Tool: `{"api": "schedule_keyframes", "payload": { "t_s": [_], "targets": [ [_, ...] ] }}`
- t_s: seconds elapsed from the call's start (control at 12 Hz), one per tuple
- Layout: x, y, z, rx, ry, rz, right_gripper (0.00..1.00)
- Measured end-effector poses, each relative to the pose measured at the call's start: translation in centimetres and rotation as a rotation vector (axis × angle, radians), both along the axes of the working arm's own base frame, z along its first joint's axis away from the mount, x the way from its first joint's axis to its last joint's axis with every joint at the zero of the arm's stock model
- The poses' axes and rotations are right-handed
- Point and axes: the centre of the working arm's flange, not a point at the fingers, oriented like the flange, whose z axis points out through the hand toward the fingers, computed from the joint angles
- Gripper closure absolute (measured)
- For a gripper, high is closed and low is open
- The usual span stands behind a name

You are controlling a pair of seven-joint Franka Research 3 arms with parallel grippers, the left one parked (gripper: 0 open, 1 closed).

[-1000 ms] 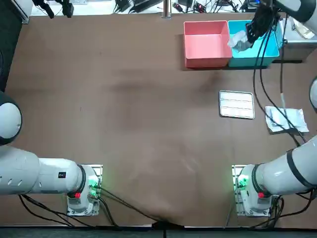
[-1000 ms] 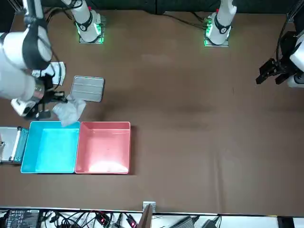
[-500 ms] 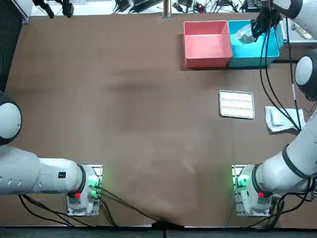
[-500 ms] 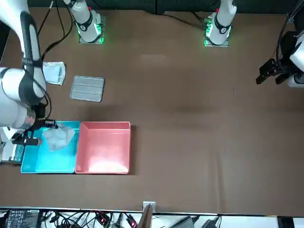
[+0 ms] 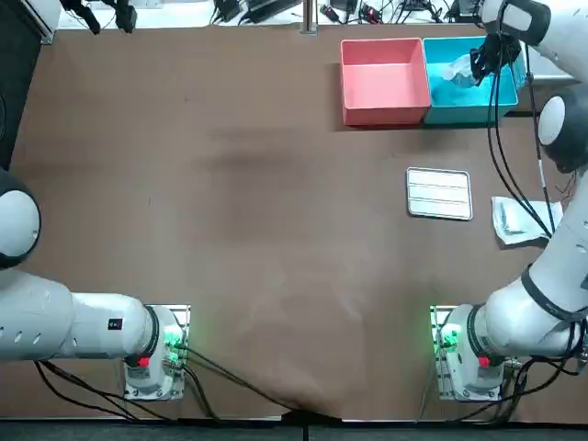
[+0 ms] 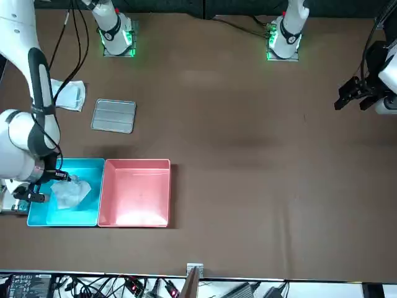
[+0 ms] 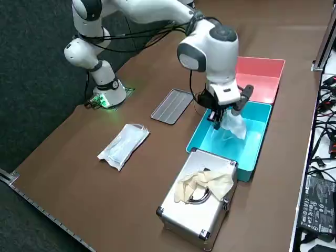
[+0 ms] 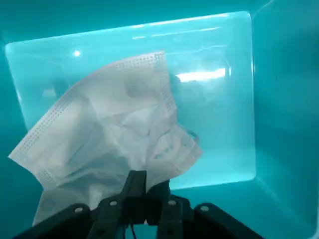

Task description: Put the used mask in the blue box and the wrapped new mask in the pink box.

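Mask (image 8: 109, 129) — pinched by right gripper (image 8: 147, 182) over blue box (image 8: 279, 99).

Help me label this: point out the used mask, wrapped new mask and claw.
used mask (image 8: 114, 124): right wrist view, crumpled middle.
wrapped new mask (image 7: 123, 146): right side view, wrapper's middle.
claw (image 8: 147, 181): right wrist view, between fingertips, over blue box (image 8: 219, 114).

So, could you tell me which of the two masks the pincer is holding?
The loose, crumpled mask, gripped by the right pincer in the blue box; the wrapped mask lies on the table.

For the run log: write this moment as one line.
right gripper shut on used mask | held hanging into blue box | wrapped mask lying on table
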Motion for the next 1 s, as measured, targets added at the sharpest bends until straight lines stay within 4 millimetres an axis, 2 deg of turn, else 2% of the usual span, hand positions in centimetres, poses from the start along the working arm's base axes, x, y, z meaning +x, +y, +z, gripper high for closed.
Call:
{"api": "schedule_keyframes", "payload": {
  "t_s": [0.17, 0.25, 0.42, 0.5, 0.67, 0.83, 1.0],
  "targets": [
    [0.4, -0.3, -1.7, -0.007, -0.017, -0.003, 0.98],
    [0.5, -0.4, -2.6, -0.011, -0.027, -0.002, 0.93],
    [0.9, -0.4, -4.0, -0.019, -0.051, 0.0, 0.71],
    [1.2, -0.3, -4.1, -0.022, -0.065, 0.003, 0.48],
    [1.7, -0.3, -2.3, -0.024, -0.085, 0.007, 0.24],
    [1.6, -0.3, 1.0, -0.017, -0.069, 0.019, 0.01],
    [0.7, -0.3, 5.0, -0.009, -0.038, 0.044, 0.0]
  ]
}}
